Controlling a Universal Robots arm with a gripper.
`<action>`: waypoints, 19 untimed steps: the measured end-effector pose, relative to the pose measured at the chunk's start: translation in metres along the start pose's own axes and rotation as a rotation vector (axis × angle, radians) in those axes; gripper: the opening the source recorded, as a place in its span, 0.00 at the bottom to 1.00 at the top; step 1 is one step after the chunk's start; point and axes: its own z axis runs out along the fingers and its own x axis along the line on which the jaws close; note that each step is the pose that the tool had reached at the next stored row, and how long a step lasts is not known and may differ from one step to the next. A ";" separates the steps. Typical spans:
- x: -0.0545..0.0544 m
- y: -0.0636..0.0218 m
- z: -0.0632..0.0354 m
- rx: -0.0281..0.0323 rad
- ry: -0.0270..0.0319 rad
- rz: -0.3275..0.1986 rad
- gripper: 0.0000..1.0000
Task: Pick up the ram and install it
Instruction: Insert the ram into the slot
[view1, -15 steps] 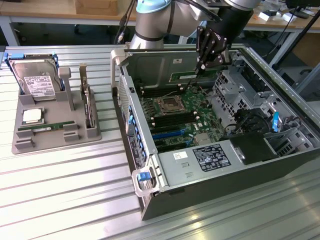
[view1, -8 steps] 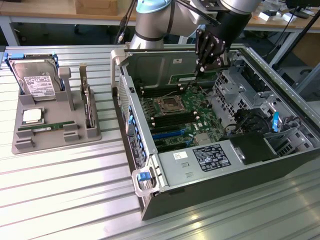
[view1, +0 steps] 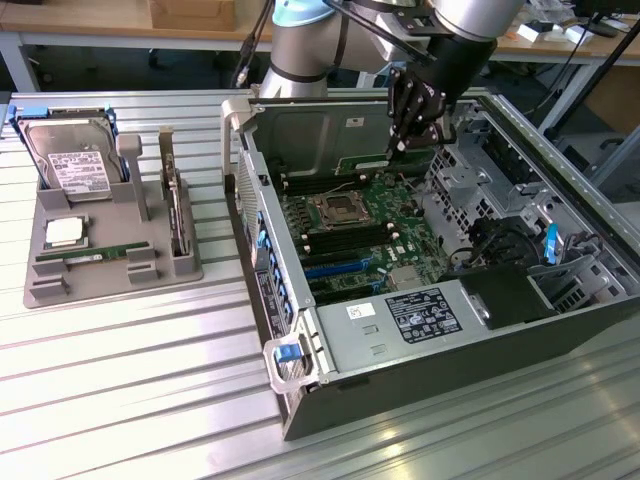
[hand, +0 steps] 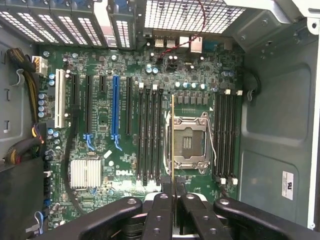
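Gripper (hand: 173, 200) clenched the long, thin green ram stick (hand: 173, 140) edge-on above the green motherboard (hand: 125, 150) inside the open grey computer case (view1: 560, 290); pickup was done, seating in a slot remained.

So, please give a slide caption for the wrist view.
Gripper holds the ram edge-on above the motherboard, beside the empty CPU socket.

A ribbed metal table (view1: 120, 380) fills the lower frame, catching bright glare. Along the top of the frame runs a wooden-topped workbench (view1: 90, 22), with a cardboard box (view1: 192, 12) on it at upper left.
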 end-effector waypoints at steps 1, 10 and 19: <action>0.000 0.0000 0.0010 0.0000 -0.0001 0.000 0.12; 0.001 -0.0005 0.0116 0.0000 -0.0001 0.000 0.12; 0.002 -0.0009 0.0221 0.0000 -0.0001 0.000 0.12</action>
